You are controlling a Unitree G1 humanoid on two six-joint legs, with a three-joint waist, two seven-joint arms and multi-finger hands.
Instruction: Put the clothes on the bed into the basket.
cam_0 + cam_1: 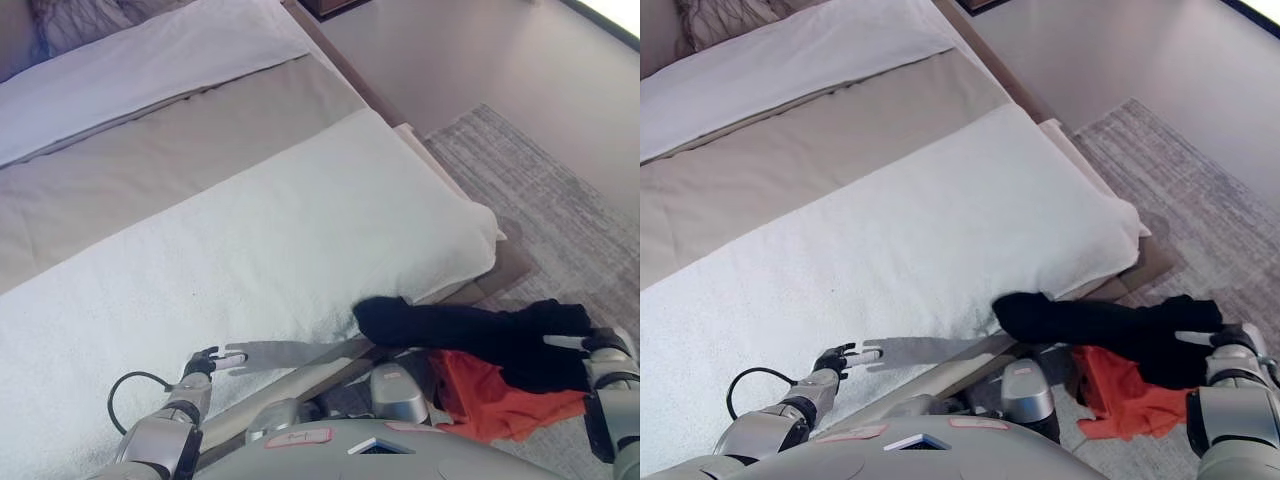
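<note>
A black garment (470, 330) stretches from the bed's near corner out over the floor to my right hand (603, 348) at the lower right. The hand's fingers are curled on its far end and hold it up. An orange-red garment (490, 398) lies bunched just below the black one. I cannot make out a basket in either view. My left hand (207, 362) is low on the left, just above the white blanket (300, 240). Its fingers are stretched out and empty.
The bed has a tan sheet (150, 170) and a white cover (140, 60) further up. Its wooden frame edge (512, 268) juts out at the foot corner. A grey rug (560, 200) covers the floor on the right.
</note>
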